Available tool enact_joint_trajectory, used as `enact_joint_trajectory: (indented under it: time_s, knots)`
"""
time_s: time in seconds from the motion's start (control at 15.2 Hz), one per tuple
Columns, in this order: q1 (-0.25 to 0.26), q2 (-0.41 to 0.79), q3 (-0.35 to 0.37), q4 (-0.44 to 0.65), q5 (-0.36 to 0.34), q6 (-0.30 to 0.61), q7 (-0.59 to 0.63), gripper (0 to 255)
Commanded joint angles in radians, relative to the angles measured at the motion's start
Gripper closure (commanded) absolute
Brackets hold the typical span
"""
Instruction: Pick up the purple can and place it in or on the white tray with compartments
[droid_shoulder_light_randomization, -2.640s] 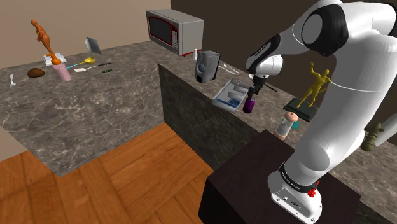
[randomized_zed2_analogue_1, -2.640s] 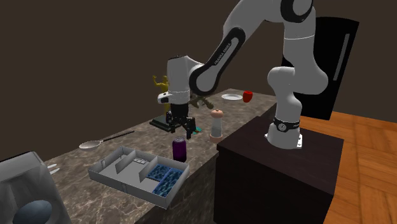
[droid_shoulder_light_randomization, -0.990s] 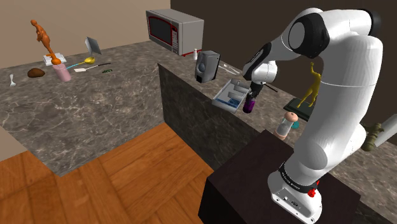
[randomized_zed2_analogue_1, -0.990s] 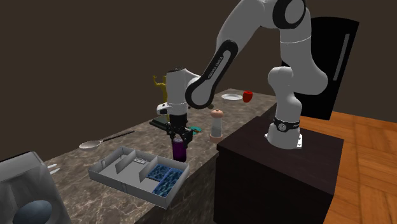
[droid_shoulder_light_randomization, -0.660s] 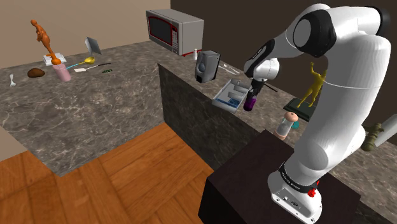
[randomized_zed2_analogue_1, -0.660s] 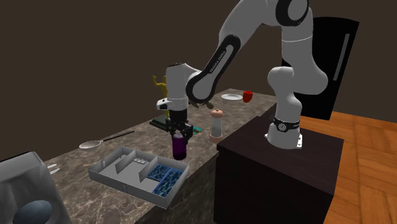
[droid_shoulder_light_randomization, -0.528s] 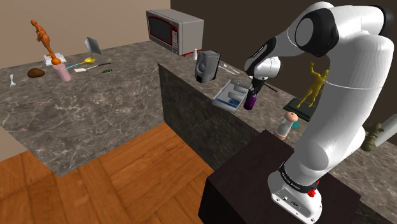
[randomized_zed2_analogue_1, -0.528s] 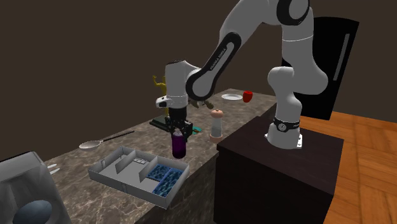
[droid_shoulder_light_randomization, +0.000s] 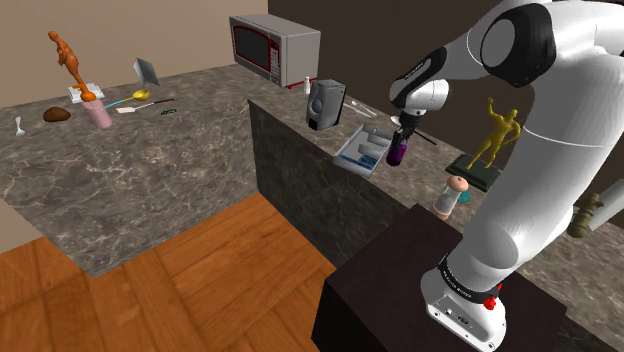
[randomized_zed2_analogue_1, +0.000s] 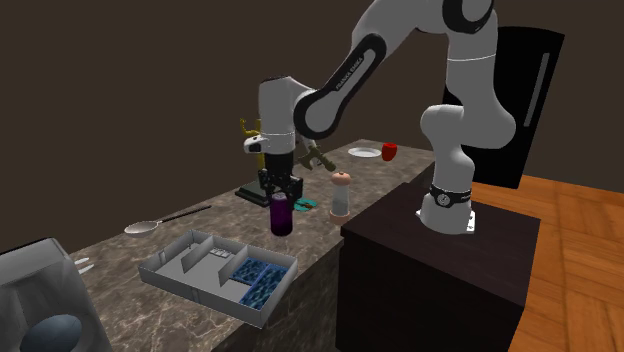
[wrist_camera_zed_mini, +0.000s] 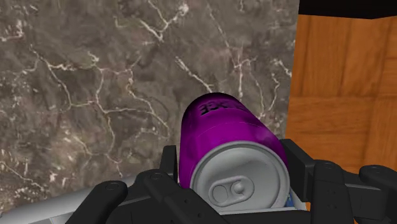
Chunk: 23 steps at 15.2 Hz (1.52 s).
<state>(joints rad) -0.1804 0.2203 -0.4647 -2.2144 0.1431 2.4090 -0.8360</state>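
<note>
The purple can (wrist_camera_zed_mini: 219, 130) with a silver pull-tab top hangs upright above the marble counter, clasped near its top by my black gripper (wrist_camera_zed_mini: 235, 184). In the second exterior view the gripper (randomized_zed2_analogue_1: 280, 190) holds the can (randomized_zed2_analogue_1: 281, 217) clear of the counter, just behind the right end of the white tray with compartments (randomized_zed2_analogue_1: 216, 272). From the shoulder view the can (droid_shoulder_light_randomization: 398, 151) hangs beside the tray (droid_shoulder_light_randomization: 362, 152), under the gripper (droid_shoulder_light_randomization: 402, 131). The tray has white dividers and a blue patterned section.
On the counter stand a pepper mill (randomized_zed2_analogue_1: 341, 194), a yellow figurine on a dark base (droid_shoulder_light_randomization: 489, 140), a spoon (randomized_zed2_analogue_1: 160, 221), a red cup and plate (randomized_zed2_analogue_1: 379, 152), a dark speaker (droid_shoulder_light_randomization: 325, 104) and a microwave (droid_shoulder_light_randomization: 274, 47). The counter edge drops to a wood floor (wrist_camera_zed_mini: 343, 83).
The gripper came down over the can, shut on it and has lifted it off the counter; over the last second the can has risen.
</note>
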Motion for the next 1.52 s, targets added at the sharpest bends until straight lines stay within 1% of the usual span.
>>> enact_joint_trajectory:
  time_s: [0.0,0.46,0.73,0.99,1.19,1.39,1.45]
  knots:
    - [0.006,-0.021,-0.005,0.006,-0.016,-0.024,0.013,255]
    - [0.016,-0.086,-0.018,0.03,-0.063,-0.106,0.046,255]
    - [0.007,0.044,0.006,0.224,0.0,-0.183,0.037,255]
    - [-0.016,0.181,0.031,0.442,0.049,-0.275,0.04,255]
    - [-0.042,0.292,0.05,0.629,0.079,-0.357,0.049,255]
    - [-0.078,0.418,0.069,0.85,0.104,-0.453,0.066,255]
    - [-0.085,0.441,0.073,0.892,0.108,-0.472,0.07,255]
